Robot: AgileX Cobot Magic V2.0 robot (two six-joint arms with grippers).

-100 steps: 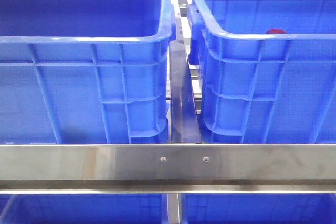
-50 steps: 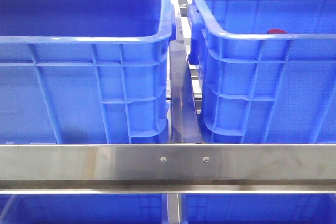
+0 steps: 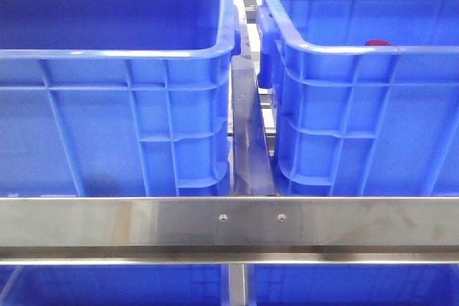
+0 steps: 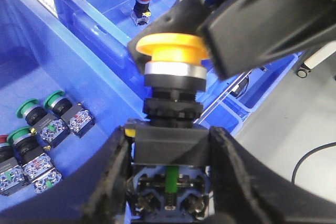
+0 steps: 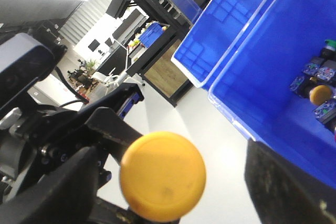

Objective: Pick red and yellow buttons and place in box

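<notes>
Nothing has moved in the front view since the earlier frames — two blue crates sit side by side behind a steel rail (image 3: pixel 229 223), and the cap of the red button (image 3: pixel 378 43) shows just above the near rim of the brightly lit box (image 3: pixel 358 51) on the right, beside the darker crate (image 3: pixel 115 54) on the left

From the left wrist, the left end effector (image 4: pixel 169 182) is clamped on the black body of the yellow button (image 4: pixel 170 51), its fingers (image 4: pixel 113 177) pressed against both sides. The right end effector (image 4: pixel 210 35) reaches in at the yellow cap — how its jaws are set I cannot tell. The red button (image 4: pixel 142 4) stands upright on a blue crate floor beyond, and green buttons (image 4: pixel 39 124) lie in the adjoining crate
</notes>
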